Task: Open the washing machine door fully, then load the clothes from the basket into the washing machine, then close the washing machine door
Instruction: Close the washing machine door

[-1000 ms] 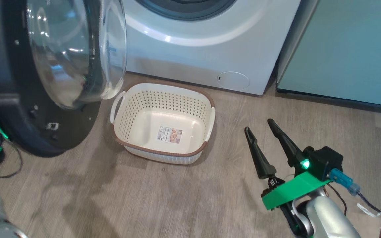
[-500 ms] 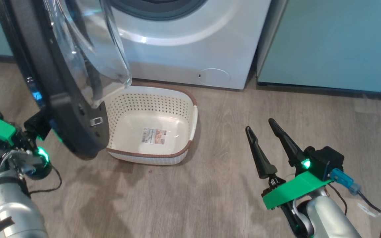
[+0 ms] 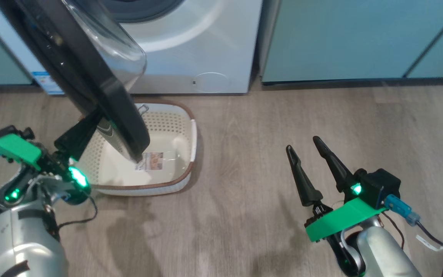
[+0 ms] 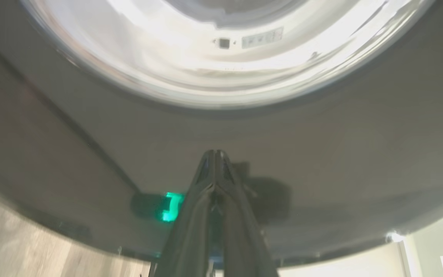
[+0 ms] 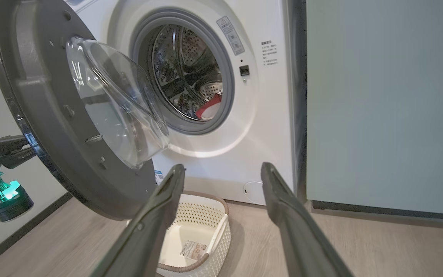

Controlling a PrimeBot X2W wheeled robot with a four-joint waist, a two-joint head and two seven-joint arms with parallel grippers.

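1. Head view: the large round washing machine door (image 3: 90, 77), with its wide glossy black rim and clear bulging window, stands swung out from the big white front-loading washing machine (image 3: 190, 46). Its lower edge hangs over the left part of the small white perforated plastic basket (image 3: 185, 130) with the brown woven-look rim. The basket sits on the grey wood-look floor (image 3: 244, 154) just in front of the machine and shows its pale bottom and a label sticker (image 3: 150, 161). The left end effector (image 3: 90, 123) reaches up to the door's outer face. The right end effector (image 3: 302, 144) hovers over bare floor well to the basket's right, released, fingers spread, grasping nothing. Pale teal cabinets (image 3: 340, 38) stand right of the machine.

2. Left wrist view: this close look settles what the head view leaves unclear. The left end effector is clenched, its two dark fingers pressed together with their tips against the door's dark rim, below the shiny window.

3. Right wrist view: from this low angle the steel perforated drum (image 5: 183, 61) is visible, and the clothes (image 5: 210, 107), bright red fabric with a white piece, lie inside it.
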